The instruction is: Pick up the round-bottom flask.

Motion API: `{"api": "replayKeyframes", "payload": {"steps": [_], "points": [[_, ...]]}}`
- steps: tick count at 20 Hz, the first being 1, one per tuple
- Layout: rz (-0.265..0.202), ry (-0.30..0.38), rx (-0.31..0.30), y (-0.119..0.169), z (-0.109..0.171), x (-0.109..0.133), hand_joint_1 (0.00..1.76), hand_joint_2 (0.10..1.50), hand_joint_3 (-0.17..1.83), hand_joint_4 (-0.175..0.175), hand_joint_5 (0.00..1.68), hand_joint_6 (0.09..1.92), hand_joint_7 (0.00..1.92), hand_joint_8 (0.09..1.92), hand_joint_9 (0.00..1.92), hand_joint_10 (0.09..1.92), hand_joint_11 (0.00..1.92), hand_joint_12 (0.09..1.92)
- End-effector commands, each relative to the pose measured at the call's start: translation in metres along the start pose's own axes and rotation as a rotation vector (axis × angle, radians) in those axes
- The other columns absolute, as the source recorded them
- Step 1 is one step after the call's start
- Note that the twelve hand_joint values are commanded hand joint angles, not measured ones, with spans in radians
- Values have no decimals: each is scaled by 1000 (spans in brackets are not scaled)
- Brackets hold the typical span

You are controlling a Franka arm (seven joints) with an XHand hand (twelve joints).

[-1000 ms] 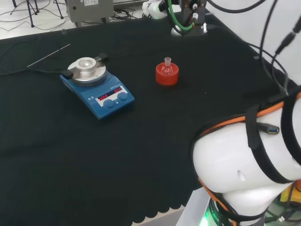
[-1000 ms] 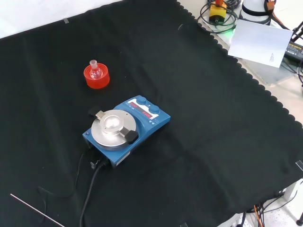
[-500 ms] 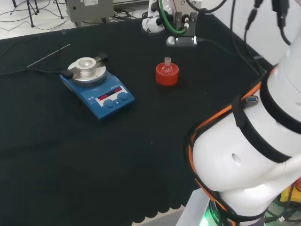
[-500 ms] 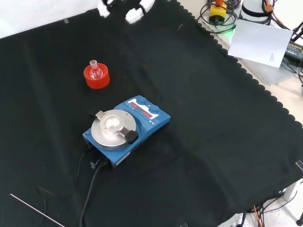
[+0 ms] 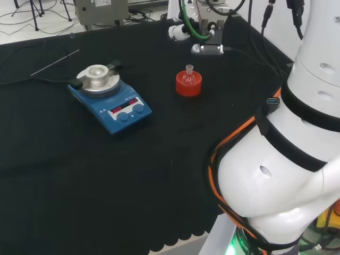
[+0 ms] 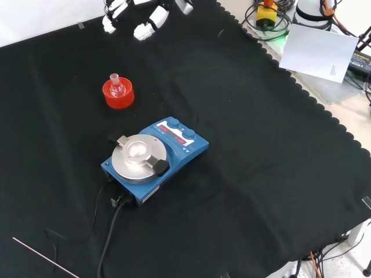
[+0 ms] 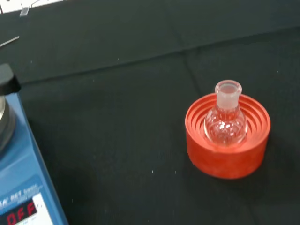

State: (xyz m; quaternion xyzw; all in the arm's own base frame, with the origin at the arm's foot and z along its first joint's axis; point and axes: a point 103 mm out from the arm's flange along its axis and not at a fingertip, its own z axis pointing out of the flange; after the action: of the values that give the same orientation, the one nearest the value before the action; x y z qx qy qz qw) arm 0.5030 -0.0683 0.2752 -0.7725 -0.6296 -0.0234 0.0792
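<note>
lab | blue stirrer plate (image 6: pixel 155 157) | flask (image 7: pixel 226 119) on red stand (image 7: pixel 228 151)

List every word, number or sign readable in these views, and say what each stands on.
Blue stirrer plate: a red lit display reading "OFF", and small white print, too small to read reliably.
White sheet beside the cloth: one small mark, too small to read.
Round-bottom flask and red ribbed stand: no print.

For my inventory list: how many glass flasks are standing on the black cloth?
1. The round-bottom flask sits upright in the red ribbed stand, beside the blue hotplate. Other clear glass could be hard to see.
</note>
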Motion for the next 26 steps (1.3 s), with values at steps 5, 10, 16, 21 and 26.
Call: {"api": "replayKeyframes", "payload": {"steps": [5, 10, 16, 21, 26], "points": [[32, 85, 21, 65, 46, -14, 598, 1010, 412, -89, 487, 87, 213, 656, 318, 726, 0, 1291], [40, 106, 40, 78, 59, -18, 612, 946, 478, -89, 468, 87, 201, 668, 312, 734, 0, 1292], [51, 97, 56, 87, 71, -24, 645, 865, 524, -87, 462, 87, 188, 673, 308, 738, 0, 1290], [66, 84, 73, 88, 82, -32, 694, 812, 542, -87, 468, 87, 184, 675, 305, 740, 0, 1286], [89, 38, 94, 87, 89, -39, 789, 732, 586, -85, 480, 87, 178, 676, 300, 741, 0, 1280]]}}
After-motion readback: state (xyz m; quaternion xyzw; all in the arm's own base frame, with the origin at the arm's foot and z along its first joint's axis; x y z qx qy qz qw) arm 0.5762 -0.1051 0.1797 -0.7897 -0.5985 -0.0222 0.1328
